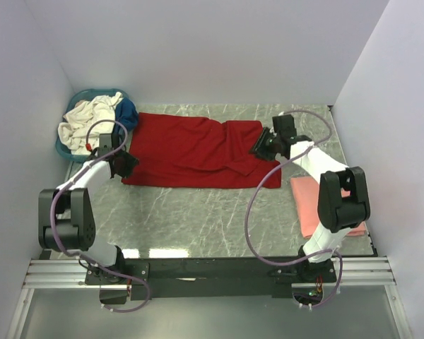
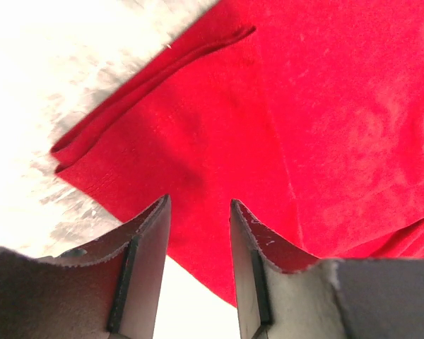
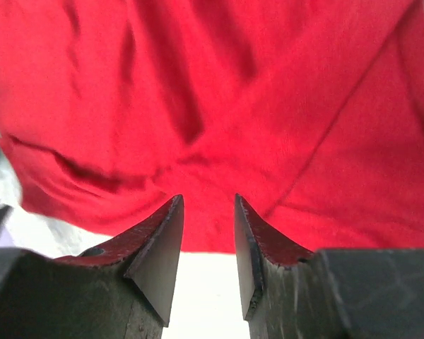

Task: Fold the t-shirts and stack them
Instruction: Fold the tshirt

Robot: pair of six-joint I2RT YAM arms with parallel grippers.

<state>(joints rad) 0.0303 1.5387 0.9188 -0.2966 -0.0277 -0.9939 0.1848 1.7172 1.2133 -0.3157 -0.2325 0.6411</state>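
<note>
A deep red t-shirt (image 1: 191, 150) lies spread across the back of the table, partly folded. It also shows in the left wrist view (image 2: 283, 106) and the right wrist view (image 3: 219, 92). My left gripper (image 1: 126, 164) is open at the shirt's left edge, jaws apart and empty (image 2: 198, 205). My right gripper (image 1: 261, 147) is open at the shirt's right end, jaws apart and empty (image 3: 206, 201). A folded salmon pink shirt (image 1: 312, 205) lies at the right. Cream-white (image 1: 85, 121) and dark blue (image 1: 128, 111) shirts sit in the basket.
A teal plastic basket (image 1: 72, 153) stands at the back left corner. The grey marble table (image 1: 198, 219) ends at a metal rail at the near edge. White walls close in the back and both sides.
</note>
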